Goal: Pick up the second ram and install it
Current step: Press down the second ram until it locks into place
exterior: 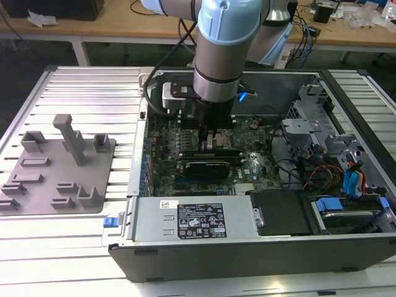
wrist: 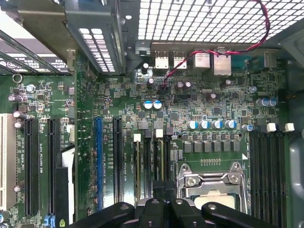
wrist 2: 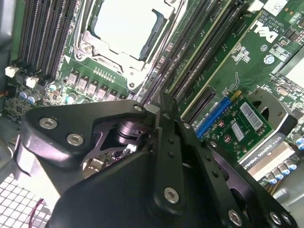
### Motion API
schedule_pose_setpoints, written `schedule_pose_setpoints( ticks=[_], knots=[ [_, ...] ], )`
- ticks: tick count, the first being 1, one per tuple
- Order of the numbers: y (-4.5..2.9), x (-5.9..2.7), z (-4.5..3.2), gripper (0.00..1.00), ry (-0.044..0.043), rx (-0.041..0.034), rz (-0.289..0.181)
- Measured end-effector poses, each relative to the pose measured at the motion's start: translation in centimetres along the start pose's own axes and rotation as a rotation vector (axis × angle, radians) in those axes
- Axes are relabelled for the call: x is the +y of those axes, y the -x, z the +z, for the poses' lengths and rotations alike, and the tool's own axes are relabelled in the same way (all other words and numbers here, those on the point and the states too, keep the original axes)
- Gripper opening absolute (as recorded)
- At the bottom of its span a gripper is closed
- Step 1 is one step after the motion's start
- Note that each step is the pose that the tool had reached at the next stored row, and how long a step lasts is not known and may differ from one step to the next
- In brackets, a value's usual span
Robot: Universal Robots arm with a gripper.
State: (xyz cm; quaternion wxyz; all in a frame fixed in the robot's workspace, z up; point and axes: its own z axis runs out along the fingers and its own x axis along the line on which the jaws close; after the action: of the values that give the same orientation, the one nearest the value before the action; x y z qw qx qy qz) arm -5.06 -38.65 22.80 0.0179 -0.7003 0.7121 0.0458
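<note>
Inside the open computer case (exterior: 247, 247), mid-frame, the gripper (exterior: 210, 141) reaches down to the memory slots (wrist: 152, 161); whether its fingers grip anything, I cannot tell.

The second ram (wrist: 159, 159) stands edgewise in a motherboard slot.

Robotics lab or workshop: open computer case (exterior: 247, 247) on slatted metal table (exterior: 80, 93), grey fixture blocks (exterior: 59, 167) beside it, wooden workbench (exterior: 124, 25) with cables behind arm.
</note>
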Motion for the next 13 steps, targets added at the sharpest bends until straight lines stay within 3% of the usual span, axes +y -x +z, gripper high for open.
schedule_pose_setpoints(
  ticks=[6,10,13],
  knots=[
    [0.04,-0.02,-0.11,0.08,-0.0015,-0.0019,0.0],
    [0.19,0.08,-2.0,0.08,-0.0002,0.0005,0.0],
    [0.22,0.09,-2.31,0.08,-0.0003,0.0004,0.0]
  ],
)
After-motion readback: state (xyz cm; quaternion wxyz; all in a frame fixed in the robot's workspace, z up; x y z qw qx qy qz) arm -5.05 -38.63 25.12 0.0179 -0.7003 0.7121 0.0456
